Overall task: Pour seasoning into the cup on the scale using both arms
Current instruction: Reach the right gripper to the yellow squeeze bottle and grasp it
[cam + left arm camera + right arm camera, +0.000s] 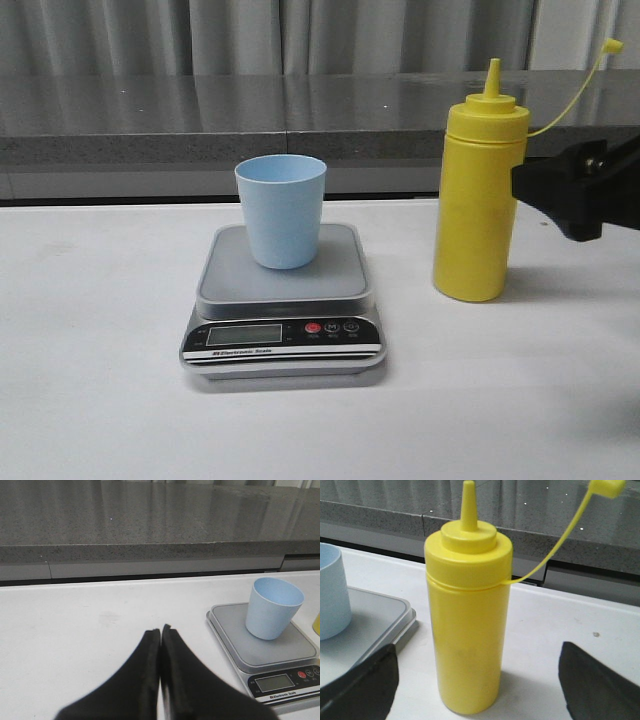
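The yellow seasoning bottle (478, 200) stands upright on the white table, right of the scale (283, 300), its cap hanging on a thin strand. The pale blue cup (281, 210) stands upright on the scale's platform. My right gripper (478, 675) is open, its fingers (365, 685) wide on either side of the bottle (467, 625) and not touching it; in the front view it shows at the right edge (570, 195) beside the bottle. My left gripper (160, 630) is shut and empty, well above the table left of the scale (260, 650) and cup (272, 607). It is out of the front view.
A grey stone ledge (200, 120) runs along the table's far edge with curtains behind. The scale's black front panel (283, 336) with LCD and red button faces the front.
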`<state>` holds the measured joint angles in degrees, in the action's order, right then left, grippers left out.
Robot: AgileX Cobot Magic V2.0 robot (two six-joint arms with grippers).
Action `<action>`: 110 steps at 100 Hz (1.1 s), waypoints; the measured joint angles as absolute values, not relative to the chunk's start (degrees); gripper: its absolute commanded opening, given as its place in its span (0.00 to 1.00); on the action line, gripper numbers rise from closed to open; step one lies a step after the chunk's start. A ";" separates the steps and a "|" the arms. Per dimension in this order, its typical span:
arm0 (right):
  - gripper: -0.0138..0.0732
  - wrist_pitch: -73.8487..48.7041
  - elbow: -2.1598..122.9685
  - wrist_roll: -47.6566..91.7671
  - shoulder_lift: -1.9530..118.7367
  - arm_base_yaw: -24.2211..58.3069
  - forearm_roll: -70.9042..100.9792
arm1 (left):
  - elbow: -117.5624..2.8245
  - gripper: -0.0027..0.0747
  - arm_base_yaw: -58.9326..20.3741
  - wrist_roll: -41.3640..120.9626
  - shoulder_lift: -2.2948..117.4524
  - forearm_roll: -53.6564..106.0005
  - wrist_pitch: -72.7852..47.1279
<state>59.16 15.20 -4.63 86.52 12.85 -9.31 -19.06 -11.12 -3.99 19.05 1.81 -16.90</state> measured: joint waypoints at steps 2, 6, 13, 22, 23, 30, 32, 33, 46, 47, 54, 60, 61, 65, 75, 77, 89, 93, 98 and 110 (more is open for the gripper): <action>0.90 60.12 15.44 -4.63 87.65 12.85 -9.44 | -19.06 0.01 -11.12 -3.99 19.05 1.81 -16.90; 0.90 61.87 16.22 -4.63 89.49 12.85 -9.70 | -19.06 0.01 -11.12 -3.99 19.05 1.81 -16.90; 0.90 63.78 17.72 -4.63 92.77 12.85 -10.51 | -19.06 0.01 -11.12 -3.99 19.05 1.81 -16.90; 0.90 64.55 19.62 -4.63 96.33 12.85 -11.26 | -19.06 0.01 -11.12 -3.99 19.05 1.81 -16.90; 0.90 64.65 19.76 -4.63 96.81 12.85 -11.38 | -19.06 0.01 -11.12 -3.99 19.05 1.81 -16.90; 0.90 64.65 21.06 -4.63 98.87 12.85 -11.75 | -19.06 0.01 -11.12 -3.99 19.05 1.81 -16.90; 0.90 64.65 21.43 -4.63 99.39 12.85 -11.88 | -19.06 0.01 -11.12 -3.99 19.05 1.81 -16.90; 0.90 64.65 21.68 -4.63 99.54 12.85 -11.87 | -19.06 0.01 -11.12 -3.99 19.05 1.81 -16.90; 0.90 64.65 23.89 -4.63 101.73 12.85 -12.59 | -19.06 0.01 -11.12 -3.99 19.05 1.81 -16.90; 0.90 64.65 24.14 -4.63 101.87 12.85 -12.71 | -19.06 0.01 -11.12 -3.99 19.05 1.81 -16.90; 0.90 64.65 25.47 -4.63 102.43 12.85 -13.15 | -19.06 0.01 -11.12 -3.99 19.05 1.81 -16.92; 0.90 64.68 26.60 -4.63 102.65 12.85 -13.50 | -19.06 0.01 -11.12 -3.99 19.05 1.81 -16.92; 0.90 64.68 26.87 -4.63 102.65 12.85 -13.51 | -19.06 0.01 -11.12 -3.99 19.05 1.81 -16.92; 0.90 64.78 27.55 -4.63 102.91 12.85 -13.74 | -19.06 0.01 -11.12 -3.99 19.05 1.81 -16.92; 0.90 65.13 29.48 -4.69 103.80 12.85 -14.42 | -19.06 0.01 -11.12 -3.99 19.05 1.81 -16.92; 0.90 65.16 29.81 -4.69 103.99 12.85 -14.40 | -19.06 0.01 -11.12 -3.99 19.05 1.81 -16.92; 0.90 65.26 31.38 -4.69 105.91 12.85 -15.40 | -19.06 0.01 -11.12 -3.99 19.05 1.81 -16.92; 0.89 65.26 31.77 -4.69 106.47 12.85 -15.43 | -19.06 0.01 -11.12 -3.99 19.05 1.81 -17.03; 0.89 65.26 32.28 -4.69 106.89 12.85 -15.64 | -19.06 0.01 -11.12 -3.99 19.05 1.81 -17.03; 0.89 65.26 33.17 -4.69 107.25 12.85 -15.64 | -19.06 0.01 -11.12 -3.99 19.05 1.81 -17.03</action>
